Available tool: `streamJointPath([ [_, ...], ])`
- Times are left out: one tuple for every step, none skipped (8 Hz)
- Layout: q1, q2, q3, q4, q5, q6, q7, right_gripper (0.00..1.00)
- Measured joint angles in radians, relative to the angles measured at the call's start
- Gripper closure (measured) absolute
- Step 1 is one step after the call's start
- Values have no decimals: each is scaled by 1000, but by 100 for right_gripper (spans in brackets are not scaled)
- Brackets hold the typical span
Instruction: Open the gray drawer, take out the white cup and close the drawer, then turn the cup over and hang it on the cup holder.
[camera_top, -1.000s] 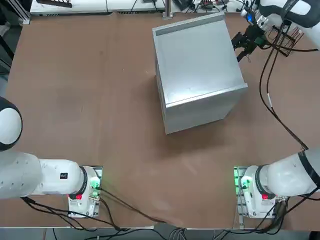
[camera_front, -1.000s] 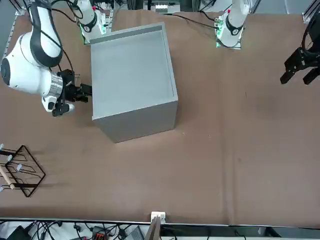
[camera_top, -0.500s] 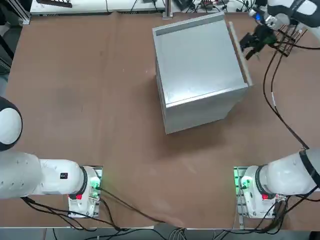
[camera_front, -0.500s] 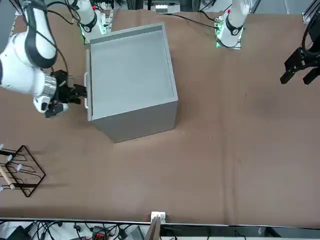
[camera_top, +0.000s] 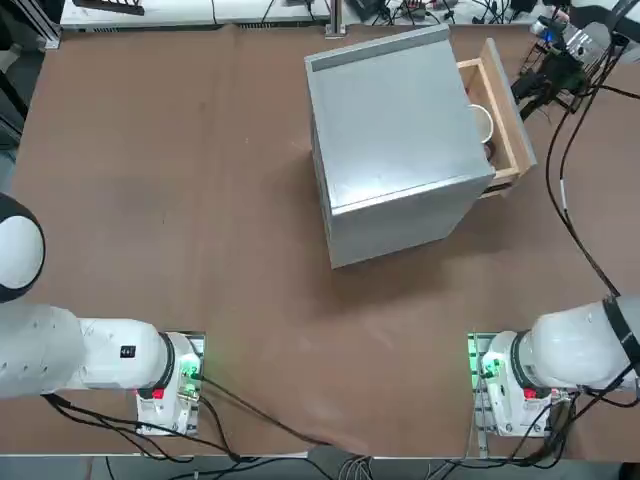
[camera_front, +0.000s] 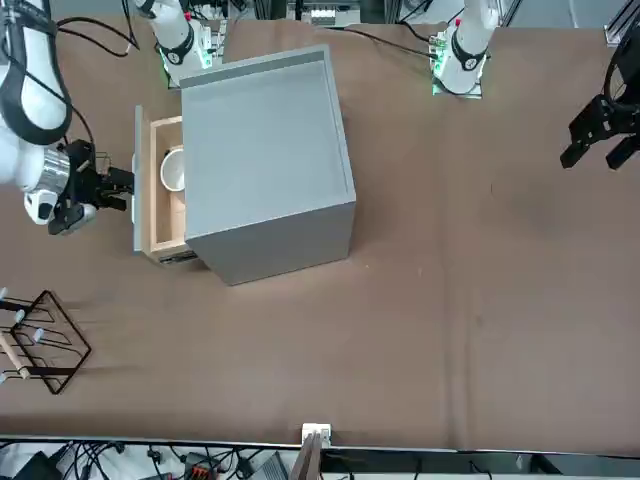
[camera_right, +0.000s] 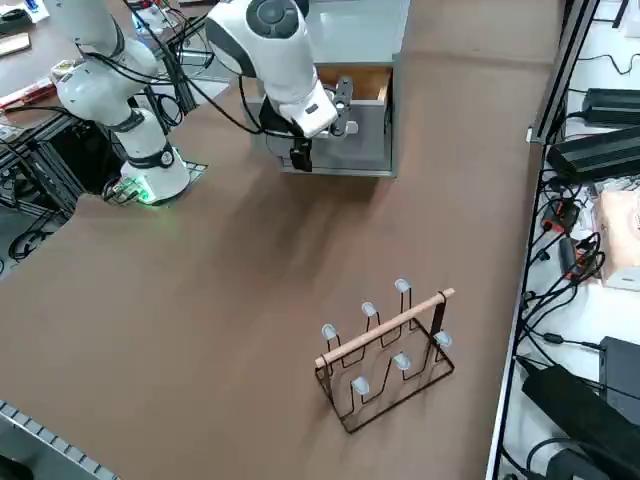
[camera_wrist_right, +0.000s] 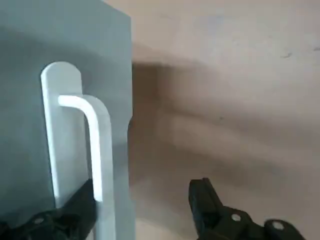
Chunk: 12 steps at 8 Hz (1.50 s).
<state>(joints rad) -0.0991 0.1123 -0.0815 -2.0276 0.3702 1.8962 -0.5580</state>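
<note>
1. Since a second ago the gray drawer (camera_top: 498, 118) has been pulled out of the cabinet (camera_top: 396, 140): earlier its front sat flush with the cabinet face; now the wood-coloured tray is exposed, with the front panel well clear of the cabinet.
2. The right gripper (camera_front: 108, 187) has been carried outward with the drawer front, toward the table's right edge near the far right corner. It sits at the handle (camera_wrist_right: 82, 140); its fingers are spread wide, one finger (camera_wrist_right: 75, 210) hooked behind the handle bar, the other (camera_wrist_right: 202, 200) out in free air. Nothing is clamped.
3. Meaning for the task: the opening step is judged done or nearly done. Next the gripper must be freed from the handle, lifted over the tray and brought down on the cup.
4. Drawer contents: the white cup (camera_front: 173, 169) is seen inside the tray, rim showing round, close against the cabinet opening. A small dark item (camera_top: 488, 152) beside it cannot be identified.
5. The cup is partly under the cabinet's top edge, so access from straight above is judged tight.
6. The cup holder (camera_right: 388, 352) stands empty near the table's right edge, well apart from the cabinet; nothing hangs on its pegs.
</note>
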Motion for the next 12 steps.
streamJointPath([
  [-24, 5, 1, 13, -28, -1, -21, 0],
  [-48, 11, 1, 31, -58, -2, -31, 0],
  [-67, 16, 3, 46, -75, -12, -42, 0],
  [-73, 24, 3, 78, -115, -35, -46, 0],
  [-76, 34, 3, 134, -195, -77, -56, 0],
  [-81, 37, 3, 209, -240, -139, -56, 0],
  [-89, 35, -1, 290, -264, -191, -44, 0],
  [-94, 31, -2, 355, -268, -226, -5, 0],
  [-91, 25, 3, 393, -268, -241, 66, 0],
  [-73, 20, 13, 405, -267, -245, 165, 0],
  [-21, 15, 20, 408, -266, -245, 297, 0],
  [44, 7, 26, 408, -265, -245, 430, 0],
])
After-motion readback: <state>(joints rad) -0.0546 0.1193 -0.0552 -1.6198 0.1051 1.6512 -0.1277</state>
